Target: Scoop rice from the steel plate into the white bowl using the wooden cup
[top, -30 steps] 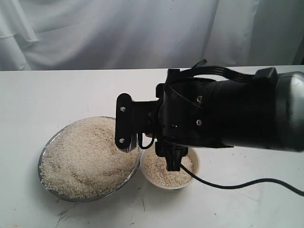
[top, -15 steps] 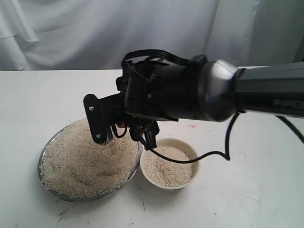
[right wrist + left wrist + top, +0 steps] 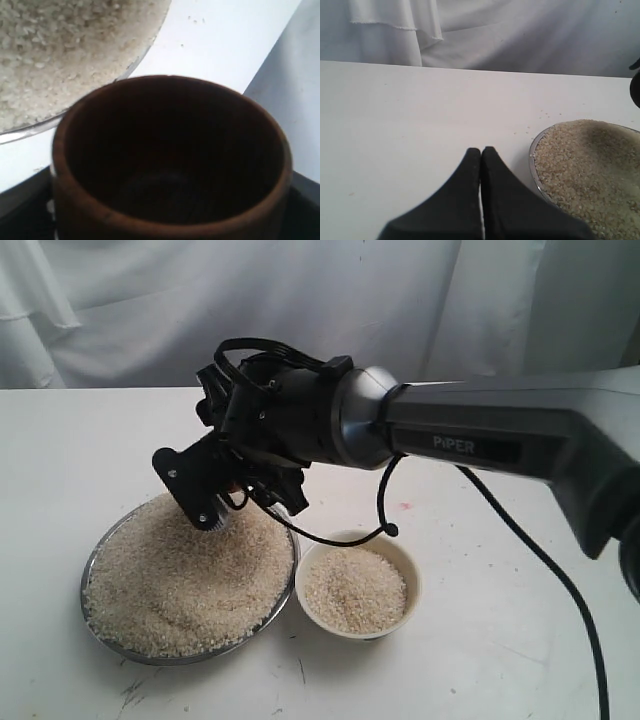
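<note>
The steel plate [image 3: 97, 548] heaped with rice [image 3: 180, 580] sits front left on the table; the white bowl [image 3: 411, 575] beside it on the right also holds rice [image 3: 352, 590]. My right gripper [image 3: 212, 502] reaches across and hangs just above the plate's far side. It is shut on the wooden cup [image 3: 170, 165], whose dark inside shows no grains. Beyond the cup lie the plate's rim [image 3: 30, 131] and rice [image 3: 65, 45]. In the exterior view the gripper hides the cup. My left gripper [image 3: 481, 150] is shut and empty, high over bare table left of the plate [image 3: 534, 165].
A white cloth hangs behind the white table. A black cable [image 3: 545, 575] trails from the right arm down past the bowl to the front right. A few stray grains [image 3: 542, 116] lie on the table by the plate's far edge.
My right arm has swung left from over the white bowl to the far side of the steel plate, with the wrist turning. The bowl is now uncovered. The left gripper is not seen earlier.
</note>
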### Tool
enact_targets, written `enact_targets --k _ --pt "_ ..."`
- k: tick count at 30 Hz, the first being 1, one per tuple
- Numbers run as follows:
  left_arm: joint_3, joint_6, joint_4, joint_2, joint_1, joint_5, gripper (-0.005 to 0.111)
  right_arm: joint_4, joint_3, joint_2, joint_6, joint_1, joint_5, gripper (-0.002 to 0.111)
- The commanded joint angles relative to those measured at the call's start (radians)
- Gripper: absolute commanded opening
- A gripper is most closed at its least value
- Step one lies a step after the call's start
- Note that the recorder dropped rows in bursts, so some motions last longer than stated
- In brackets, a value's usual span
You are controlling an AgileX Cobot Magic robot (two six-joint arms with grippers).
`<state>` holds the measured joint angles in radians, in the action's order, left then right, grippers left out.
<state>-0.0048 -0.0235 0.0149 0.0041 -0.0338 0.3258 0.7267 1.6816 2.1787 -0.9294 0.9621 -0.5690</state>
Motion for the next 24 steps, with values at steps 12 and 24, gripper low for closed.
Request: enact_targets --k 12,24 --pt "0.005 0.0 0.002 -0.004 -0.002 -0.007 0.0 0.197 0.052 0.087 -0.134 -0.037 0.187 0.0" --pt "0.005 0.0 0.002 -0.004 -0.002 -0.007 0.0 0.236 0.162 0.139 -0.088 0.014 0.153 0.0"
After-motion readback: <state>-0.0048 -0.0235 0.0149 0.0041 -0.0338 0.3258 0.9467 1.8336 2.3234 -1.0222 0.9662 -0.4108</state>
